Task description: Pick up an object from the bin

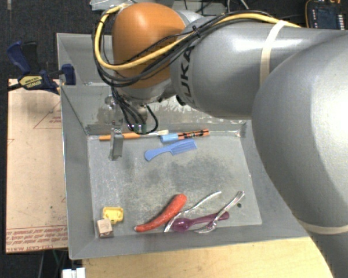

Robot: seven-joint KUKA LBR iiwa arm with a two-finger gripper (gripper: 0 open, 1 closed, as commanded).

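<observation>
My gripper (116, 153) hangs low at the bin's back left, under the orange wrist cover. Its tip is just in front of a thin orange pen (126, 136) that lies along the foot of the back wall. Further right on the same line is a second thin orange and black stick (194, 134) with a white and blue piece beside it. A blue comb (170, 150) rests flat a little right of the gripper, apart from it. I see nothing held in the gripper.
Along the front lie a red chili pepper (162, 213), a purple spoon (196, 220) and a clear plastic spoon (216, 202), close together. A yellow block (113, 214) and a small wooden cube (105, 228) sit at the front left corner. The arm covers the right side.
</observation>
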